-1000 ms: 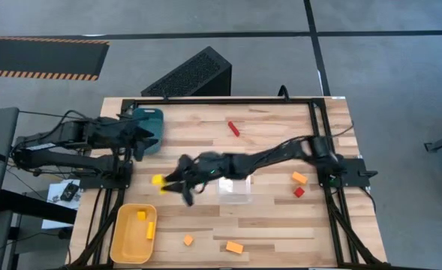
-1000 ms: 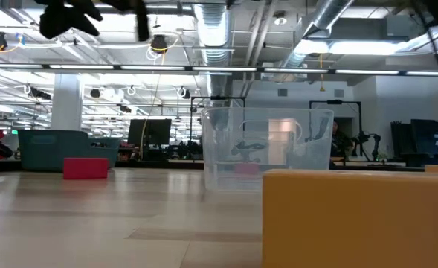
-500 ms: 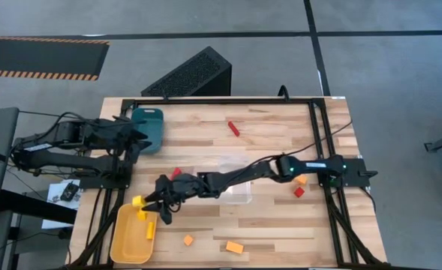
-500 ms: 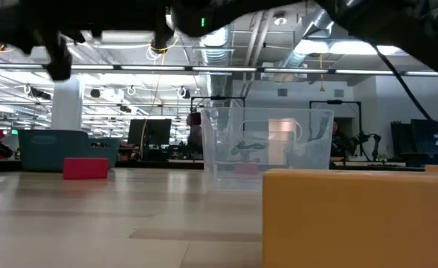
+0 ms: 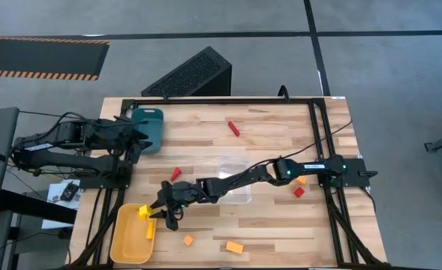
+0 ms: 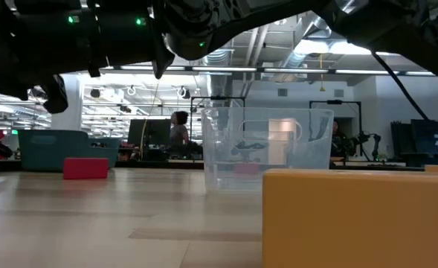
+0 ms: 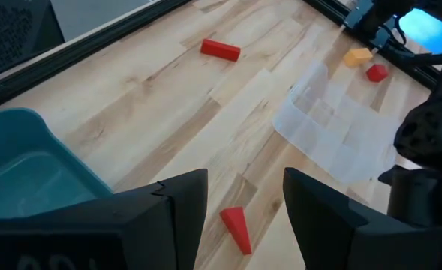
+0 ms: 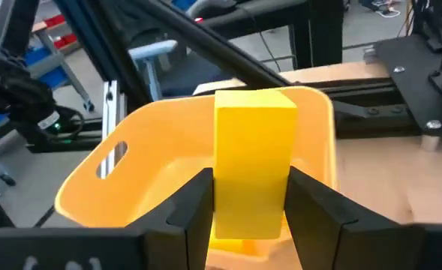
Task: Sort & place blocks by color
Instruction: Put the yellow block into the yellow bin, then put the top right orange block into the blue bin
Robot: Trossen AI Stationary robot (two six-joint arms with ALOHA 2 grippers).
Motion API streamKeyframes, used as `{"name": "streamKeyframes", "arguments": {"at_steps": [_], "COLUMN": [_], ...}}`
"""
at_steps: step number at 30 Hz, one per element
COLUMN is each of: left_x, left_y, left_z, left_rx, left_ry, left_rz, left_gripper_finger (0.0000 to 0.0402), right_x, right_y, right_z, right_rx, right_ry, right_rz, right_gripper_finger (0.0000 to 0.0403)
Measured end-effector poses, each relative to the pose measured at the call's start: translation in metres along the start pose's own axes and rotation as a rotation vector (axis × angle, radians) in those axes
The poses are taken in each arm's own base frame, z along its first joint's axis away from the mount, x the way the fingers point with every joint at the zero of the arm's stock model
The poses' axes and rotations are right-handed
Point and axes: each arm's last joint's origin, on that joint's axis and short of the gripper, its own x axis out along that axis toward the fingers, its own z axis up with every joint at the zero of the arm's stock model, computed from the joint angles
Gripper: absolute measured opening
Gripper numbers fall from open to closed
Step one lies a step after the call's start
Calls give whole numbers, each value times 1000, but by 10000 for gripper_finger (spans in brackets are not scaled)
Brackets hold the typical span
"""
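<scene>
Right pincer point(image 5: 151, 215) — clamped on yellow block point(image 8: 254, 161) — has advanced over yellow tray point(image 5: 123, 240); left pincer point(image 7: 243, 196) apart.

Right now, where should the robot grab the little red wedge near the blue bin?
Grab the red wedge across its thick end, from straight above. It lies flat on bare wood and narrows to a thin tip that would slip. The left pincer is open high up and to one side of it.

no legible text, small white labels on the arms
</scene>
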Motion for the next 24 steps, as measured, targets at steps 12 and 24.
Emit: {"name": "streamKeyframes", "arguments": {"at_steps": [12, 24], "left_x": [0, 0], "left_y": [0, 6], "left_z": [0, -5], "left_rx": [1, 22], "left_ry": [-2, 27], "left_rz": [5, 102], "left_gripper_finger": [162, 162], "right_x": [-2, -10], "right_y": [-10, -12], "right_z": [6, 15], "right_rx": [-3, 383], "right_ry": [-46, 56], "right_rz": [-57, -80], "right_gripper_finger": [230, 246]}}
